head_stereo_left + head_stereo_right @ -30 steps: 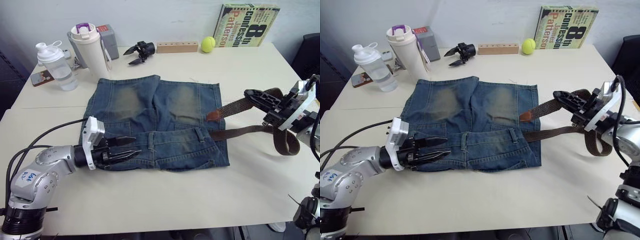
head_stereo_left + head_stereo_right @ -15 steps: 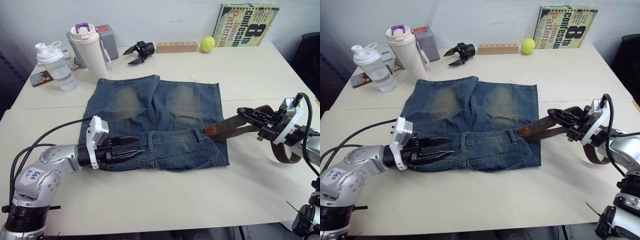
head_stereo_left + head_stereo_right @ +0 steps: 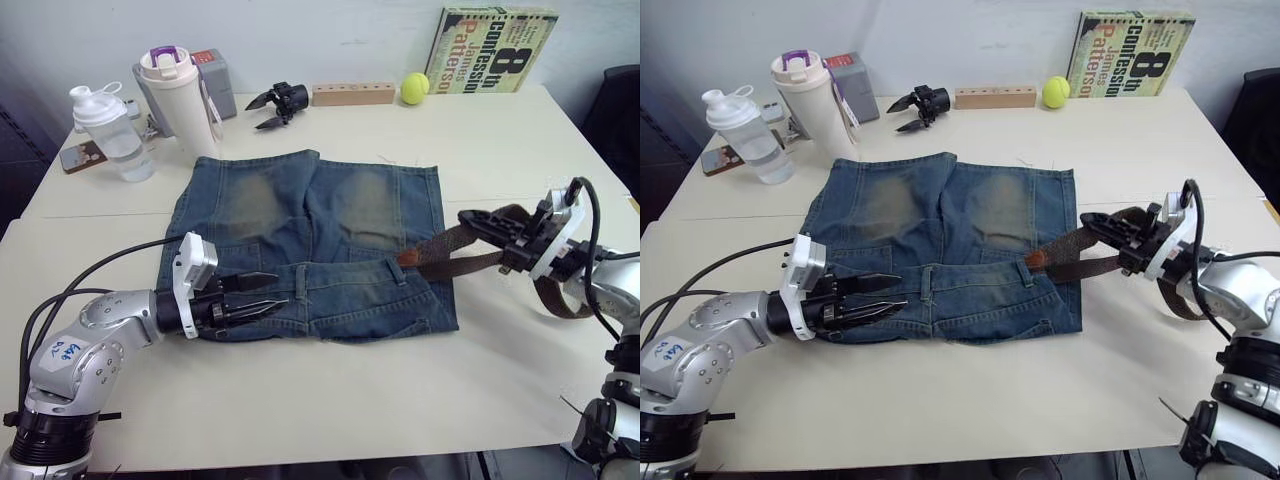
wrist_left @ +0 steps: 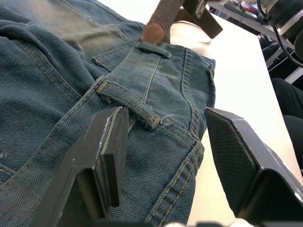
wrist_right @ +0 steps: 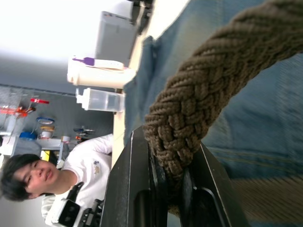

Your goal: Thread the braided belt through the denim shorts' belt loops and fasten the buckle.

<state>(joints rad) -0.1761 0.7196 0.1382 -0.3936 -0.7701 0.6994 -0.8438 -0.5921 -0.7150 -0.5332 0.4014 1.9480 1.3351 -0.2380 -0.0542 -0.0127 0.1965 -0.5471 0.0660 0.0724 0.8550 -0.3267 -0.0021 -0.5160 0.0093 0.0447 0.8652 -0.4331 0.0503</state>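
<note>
With the right fingers [image 3: 1102, 224] clamping the belt [image 3: 1085, 243] and the left fingers [image 3: 262, 295] wide over the shorts [image 3: 320, 240], the tip [image 3: 1037, 259] at 3 o'clock may slip under the loop [image 3: 1026, 270] and snag.

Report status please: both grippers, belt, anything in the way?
Right gripper shut on dark-brown braided belt, tan tip at a waistband belt loop. Left gripper open over faded blue denim shorts. Nothing blocking.

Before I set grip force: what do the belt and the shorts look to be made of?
The braided belt looks like woven cord or leather strands, matte brown, the plait clearly visible; which of the two is unclear. Its tan tip looks like smooth leather. The denim shorts are blue cotton denim, with visible twill weave, yellow stitching and faded patches.
</note>
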